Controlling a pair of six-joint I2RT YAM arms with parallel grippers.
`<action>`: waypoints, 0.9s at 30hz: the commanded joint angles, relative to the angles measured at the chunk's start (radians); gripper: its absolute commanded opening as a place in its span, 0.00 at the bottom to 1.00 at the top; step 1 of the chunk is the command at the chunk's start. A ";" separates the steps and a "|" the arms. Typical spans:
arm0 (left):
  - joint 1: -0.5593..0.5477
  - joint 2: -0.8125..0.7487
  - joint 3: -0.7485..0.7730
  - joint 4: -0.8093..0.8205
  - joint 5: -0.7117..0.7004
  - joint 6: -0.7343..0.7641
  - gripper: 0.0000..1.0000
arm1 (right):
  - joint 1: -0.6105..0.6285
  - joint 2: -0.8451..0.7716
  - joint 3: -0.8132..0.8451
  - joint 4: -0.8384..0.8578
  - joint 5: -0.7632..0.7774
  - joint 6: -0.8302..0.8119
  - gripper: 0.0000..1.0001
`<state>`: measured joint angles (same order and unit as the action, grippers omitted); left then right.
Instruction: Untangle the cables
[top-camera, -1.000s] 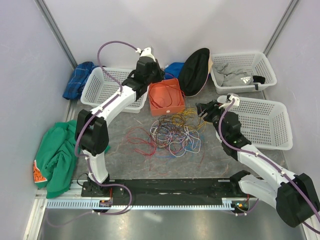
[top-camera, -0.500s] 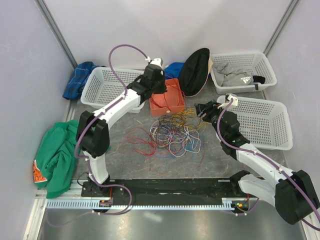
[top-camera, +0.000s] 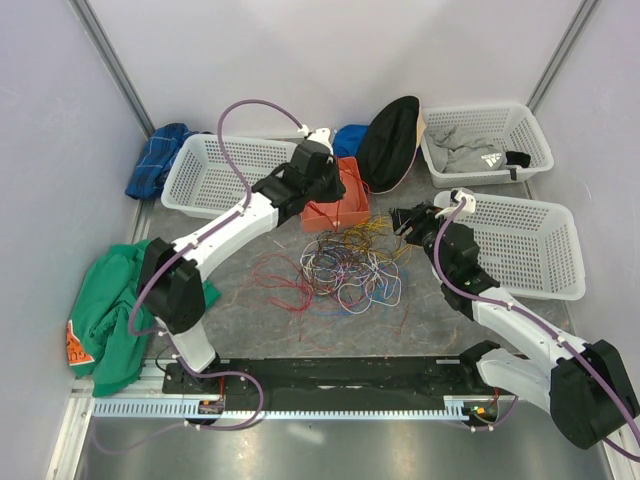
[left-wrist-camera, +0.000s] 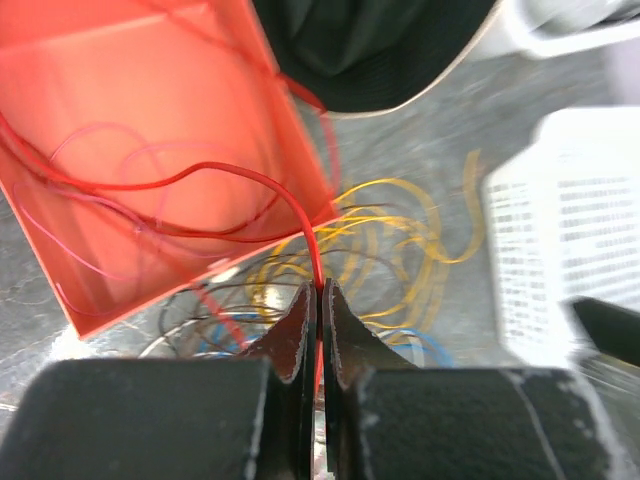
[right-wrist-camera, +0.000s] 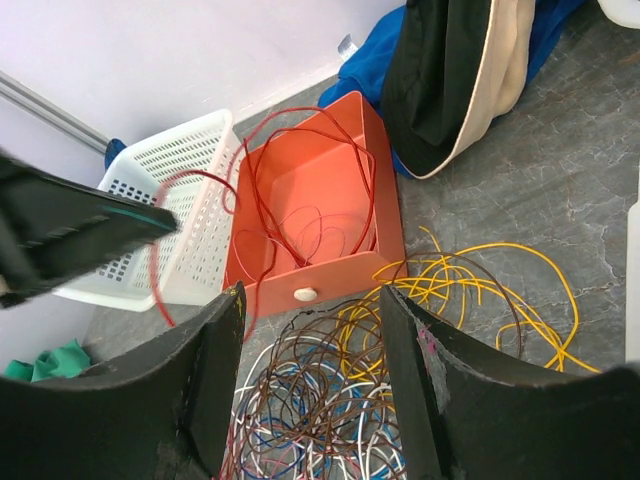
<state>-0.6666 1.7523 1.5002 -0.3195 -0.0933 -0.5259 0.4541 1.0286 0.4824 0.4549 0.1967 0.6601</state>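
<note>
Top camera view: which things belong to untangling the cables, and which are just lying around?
Part of the job:
- tangled cables
- red cable, pinched by the left gripper
- orange box holding red cable
- right gripper, open

Just lying about:
- white baskets
- green cloth
- blue cloth
- black cap
- grey garment in the far basket

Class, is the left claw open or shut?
Shut: the left claw has its fingers pressed together on a red cable that trails into the orange box.
</note>
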 joint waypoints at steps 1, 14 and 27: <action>0.001 -0.080 0.006 0.026 0.059 -0.086 0.02 | 0.001 -0.018 -0.007 0.042 -0.008 0.012 0.64; 0.012 -0.040 -0.083 0.154 0.306 -0.397 0.02 | 0.000 -0.048 -0.015 0.031 0.001 0.010 0.63; 0.131 0.039 -0.059 0.273 0.392 -0.569 0.02 | 0.001 -0.082 -0.025 0.018 0.004 0.010 0.63</action>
<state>-0.5888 1.7218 1.3712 -0.1215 0.2348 -1.0107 0.4541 0.9749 0.4671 0.4530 0.1974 0.6666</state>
